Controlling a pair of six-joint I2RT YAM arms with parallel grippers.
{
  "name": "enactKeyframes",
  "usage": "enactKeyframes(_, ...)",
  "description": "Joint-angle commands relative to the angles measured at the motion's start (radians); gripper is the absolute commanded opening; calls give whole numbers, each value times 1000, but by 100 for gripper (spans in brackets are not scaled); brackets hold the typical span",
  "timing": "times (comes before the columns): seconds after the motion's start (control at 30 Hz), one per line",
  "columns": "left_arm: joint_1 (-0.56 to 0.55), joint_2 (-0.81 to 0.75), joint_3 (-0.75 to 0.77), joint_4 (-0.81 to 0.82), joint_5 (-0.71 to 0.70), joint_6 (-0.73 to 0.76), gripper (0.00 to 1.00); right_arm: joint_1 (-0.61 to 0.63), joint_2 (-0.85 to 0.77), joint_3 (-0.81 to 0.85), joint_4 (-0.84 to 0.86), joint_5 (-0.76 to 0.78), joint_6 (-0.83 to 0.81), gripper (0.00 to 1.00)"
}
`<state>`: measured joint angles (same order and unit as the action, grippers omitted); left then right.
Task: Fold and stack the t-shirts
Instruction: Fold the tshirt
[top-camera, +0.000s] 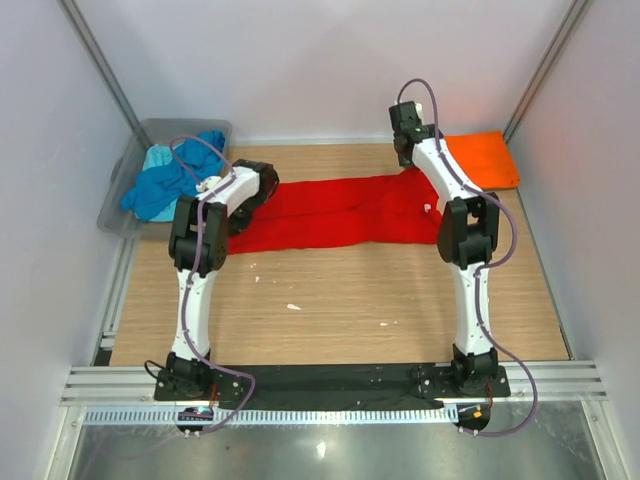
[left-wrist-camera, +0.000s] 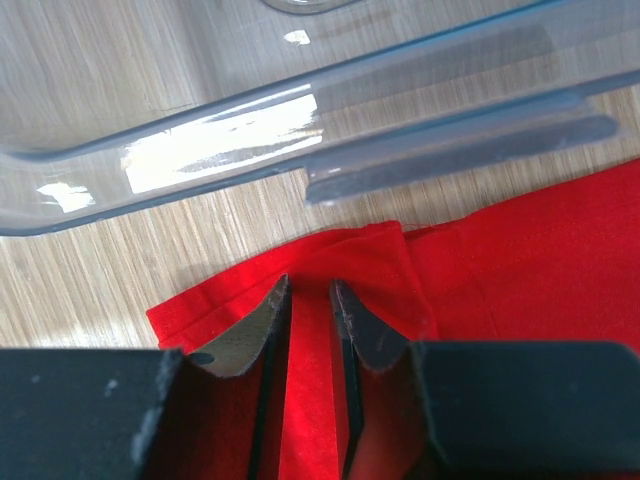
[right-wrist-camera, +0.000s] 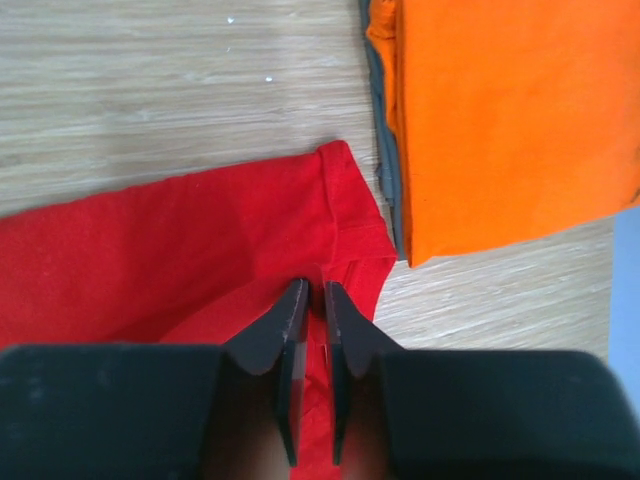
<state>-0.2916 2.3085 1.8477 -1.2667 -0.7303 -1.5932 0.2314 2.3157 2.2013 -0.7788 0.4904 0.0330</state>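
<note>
The bright red t-shirt (top-camera: 340, 210) lies stretched out in a long band across the far part of the table. My left gripper (top-camera: 262, 193) is at its left end, and my right gripper (top-camera: 405, 160) is at its far right corner. In the left wrist view, the left gripper (left-wrist-camera: 310, 285) is slightly open over the red t-shirt (left-wrist-camera: 520, 260) near its edge. In the right wrist view, the right gripper (right-wrist-camera: 310, 287) is nearly shut above the corner of the red t-shirt (right-wrist-camera: 180, 250). The orange t-shirt (top-camera: 485, 158) lies folded at the back right, just beside that corner.
The grey translucent tub (top-camera: 125, 215) stands at the back left and holds a blue t-shirt (top-camera: 165, 185) and a pale turquoise one (top-camera: 160, 157). The rim of the tub (left-wrist-camera: 400, 80) is close above the left gripper. A grey edge (right-wrist-camera: 383, 130) shows under the orange t-shirt (right-wrist-camera: 510, 110). Walls enclose the table.
</note>
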Motion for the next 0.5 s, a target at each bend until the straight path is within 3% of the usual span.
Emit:
enactKeyframes(0.0,16,15,28,-34,-43,-16,23,5,4,54,21,-19,-4,20)
enactKeyframes(0.13,12,-15,44,-42,-34,21,24,3,2,99,-49,-13,77,32)
enactKeyframes(0.23,2,-55,38,-42,-57,32,25,2,-35,106,-151,34,162,34)
enactKeyframes(0.33,-11,-124,10,-14,-52,56,26,-1,-114,13,-230,8,307,32)
enactKeyframes(0.47,-32,-219,-42,38,-41,90,27,-6,-240,-216,-218,-94,404,20)
